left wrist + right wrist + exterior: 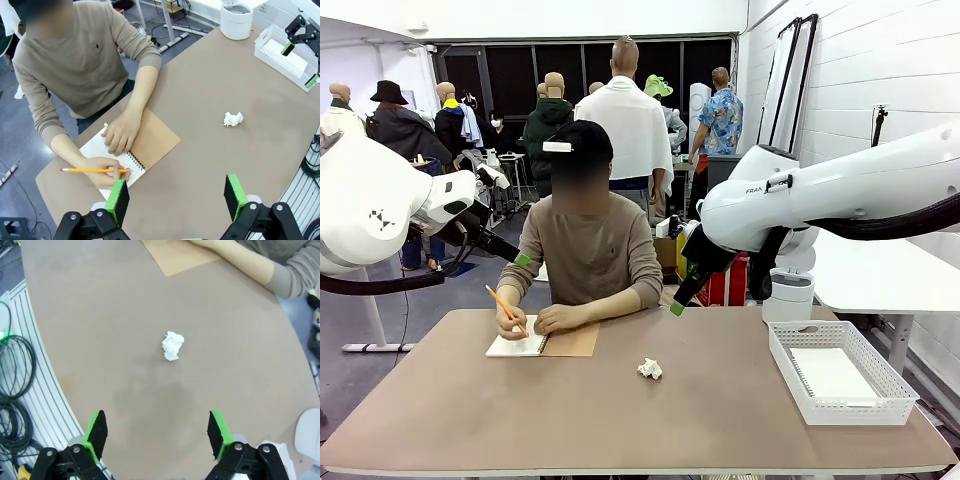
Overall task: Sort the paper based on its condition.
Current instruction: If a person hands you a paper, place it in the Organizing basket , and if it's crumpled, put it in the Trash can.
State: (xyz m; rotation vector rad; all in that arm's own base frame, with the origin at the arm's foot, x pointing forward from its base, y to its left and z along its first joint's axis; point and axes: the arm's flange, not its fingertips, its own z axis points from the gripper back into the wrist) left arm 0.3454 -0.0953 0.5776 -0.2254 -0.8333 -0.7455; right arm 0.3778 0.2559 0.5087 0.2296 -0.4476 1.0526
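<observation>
Jaws on both arms gaped wide, empty; right pair hovered over small crumpled white paper wad [173, 345], likely lining up pick.

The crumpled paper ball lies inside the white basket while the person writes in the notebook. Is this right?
No. The crumpled paper ball lies on the table, outside the white basket, as the front view shows; the rest holds.

- The paper wad [650, 368] lies near the middle of the table [620, 420].
- The notebook [542, 343] lies at its ten o'clock, before the person [590, 250].
- The basket [855, 410], at three o'clock, holds a flat sheet [832, 375].
</observation>
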